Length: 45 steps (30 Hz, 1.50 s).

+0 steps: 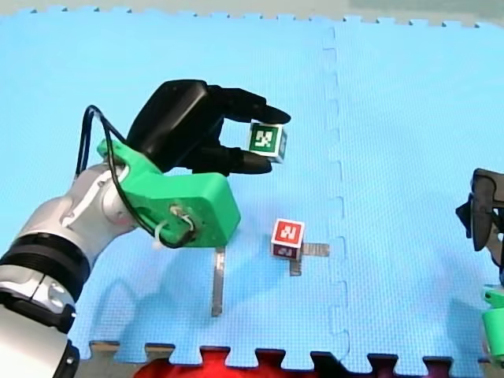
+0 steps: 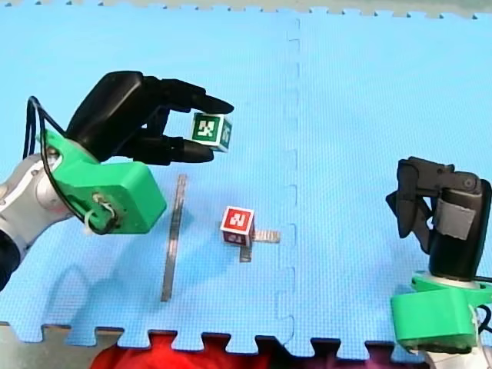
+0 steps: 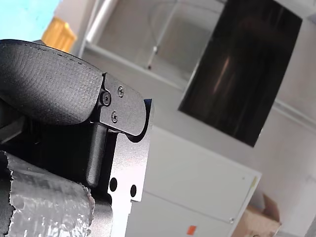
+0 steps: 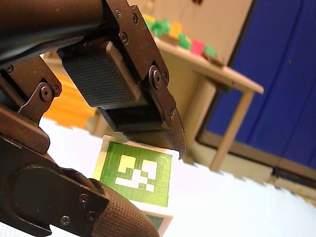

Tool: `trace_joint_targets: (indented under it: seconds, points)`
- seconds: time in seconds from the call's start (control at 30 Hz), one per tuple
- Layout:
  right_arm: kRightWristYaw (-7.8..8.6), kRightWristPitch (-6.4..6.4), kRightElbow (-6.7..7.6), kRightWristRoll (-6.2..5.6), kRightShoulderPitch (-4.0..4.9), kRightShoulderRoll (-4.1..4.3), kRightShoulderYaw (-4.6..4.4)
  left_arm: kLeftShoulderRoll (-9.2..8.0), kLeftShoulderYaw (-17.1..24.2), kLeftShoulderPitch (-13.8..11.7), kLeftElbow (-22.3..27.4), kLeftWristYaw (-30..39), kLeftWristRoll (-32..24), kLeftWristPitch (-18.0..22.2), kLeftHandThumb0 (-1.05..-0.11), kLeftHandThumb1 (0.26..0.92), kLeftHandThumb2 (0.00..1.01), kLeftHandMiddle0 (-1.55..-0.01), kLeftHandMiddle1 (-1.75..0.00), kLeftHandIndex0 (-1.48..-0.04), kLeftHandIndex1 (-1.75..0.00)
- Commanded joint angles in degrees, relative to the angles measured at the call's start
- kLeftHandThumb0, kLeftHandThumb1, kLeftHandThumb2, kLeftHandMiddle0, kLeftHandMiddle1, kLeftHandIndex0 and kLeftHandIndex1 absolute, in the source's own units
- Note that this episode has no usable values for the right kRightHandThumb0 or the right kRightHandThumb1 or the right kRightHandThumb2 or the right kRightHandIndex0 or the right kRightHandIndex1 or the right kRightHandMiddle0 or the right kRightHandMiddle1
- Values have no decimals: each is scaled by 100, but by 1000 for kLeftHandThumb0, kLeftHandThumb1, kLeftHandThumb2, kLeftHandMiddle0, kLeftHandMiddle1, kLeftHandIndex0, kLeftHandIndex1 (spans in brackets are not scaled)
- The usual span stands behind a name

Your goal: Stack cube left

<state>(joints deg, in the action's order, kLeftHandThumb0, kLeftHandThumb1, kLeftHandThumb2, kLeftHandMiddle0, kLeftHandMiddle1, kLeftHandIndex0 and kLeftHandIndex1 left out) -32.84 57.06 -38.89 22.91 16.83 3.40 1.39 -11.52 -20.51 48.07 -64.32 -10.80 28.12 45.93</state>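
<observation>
My left hand [image 1: 264, 140] is shut on a green cube [image 1: 267, 141] with a white marker pattern, holding it in the air above the blue mat. The same green cube [image 4: 136, 177] sits between this hand's black fingertips [image 4: 158, 136] in the second wrist view. A red cube [image 1: 287, 238] with a white marker rests on the mat, below and slightly right of the held cube, on a small grey strip. My right hand [image 2: 419, 207] is at the right edge, away from both cubes, fingers curled and holding nothing.
A blue foam mat [image 1: 394, 118] of interlocking tiles covers the work surface. A thin grey strip [image 1: 218, 282] lies on it left of the red cube. The mat's front edge [image 1: 260, 358] runs along the bottom, with red material beyond it.
</observation>
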Motion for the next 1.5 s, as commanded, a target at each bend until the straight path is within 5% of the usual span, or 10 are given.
trace_joint_targets:
  seconds: [0.0, 0.1, 0.2, 0.5, 0.87, 1.47]
  points:
    - [-9, -13, 8, -7, 28, 31, 13, 46, 128, -29, -12, 849, -375, -175, -475, 747, 0, -907, -1746, -1340, -31]
    - [-7, -34, 21, -7, 29, 26, 11, 81, 280, 92, -56, 2055, -834, -555, -483, 746, 0, -915, -1746, -1340, -28]
    - [-18, -48, 33, 6, 29, 17, 6, 109, 346, 154, -96, 2399, -970, -679, -490, 746, 0, -924, -1746, -1339, -25]
    - [-48, -131, 122, 39, 5, -7, -6, 217, 439, 19, -168, 2456, -1047, -498, -496, 746, 0, -936, -1746, -1339, -19]
    - [-48, -227, 287, 37, -59, -62, -29, 295, 234, -82, -94, 2577, -724, -764, -486, 753, 3, -942, -1746, -1337, -13]
    - [-222, -137, 55, 121, 15, -78, -64, 293, -91, -115, 165, 2285, -261, -1013, -471, 764, 4, -943, -1746, -1330, -5]
